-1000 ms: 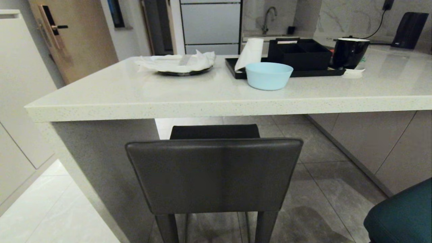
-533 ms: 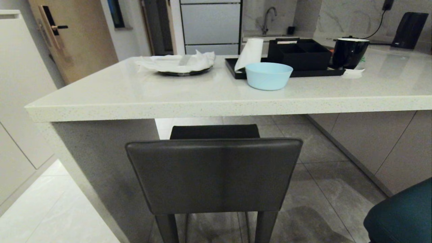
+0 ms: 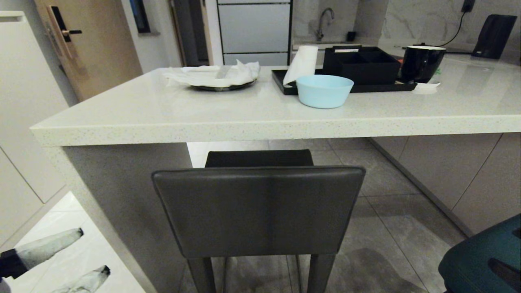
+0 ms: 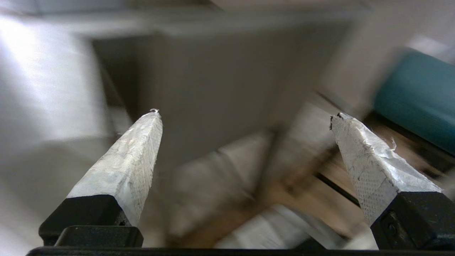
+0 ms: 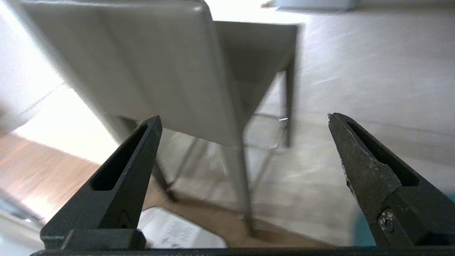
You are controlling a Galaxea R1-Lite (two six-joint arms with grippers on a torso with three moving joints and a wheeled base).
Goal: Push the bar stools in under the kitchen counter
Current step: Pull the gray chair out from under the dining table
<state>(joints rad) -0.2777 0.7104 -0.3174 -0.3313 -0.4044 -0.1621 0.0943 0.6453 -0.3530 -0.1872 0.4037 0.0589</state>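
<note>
The dark grey bar stool [image 3: 258, 211] stands in the middle of the head view, its low back toward me and its seat partly under the kitchen counter [image 3: 203, 122]. The teal bar stool [image 3: 476, 256] shows at the lower right corner, away from the counter. My left gripper [image 3: 93, 250], with silver-wrapped fingers, is open at the lower left, apart from the grey stool. My right gripper [image 3: 503, 247] shows as dark fingers over the teal seat. The left gripper [image 4: 246, 113] and the right gripper [image 5: 244, 117] both stand wide open and empty, facing the grey stool [image 5: 142, 71].
The counter's slab side panel [image 3: 122, 195] stands left of the grey stool. On the top sit a light blue bowl [image 3: 324, 91], a black tray [image 3: 281, 83], a paper roll [image 3: 303, 63], a black pot [image 3: 421, 63] and a plate with white cloth [image 3: 217, 77]. Cabinets [image 3: 24, 122] line the left.
Both grippers have risen into the head view, left at the lower left corner and right at the lower right edge. Neither stool has moved.
</note>
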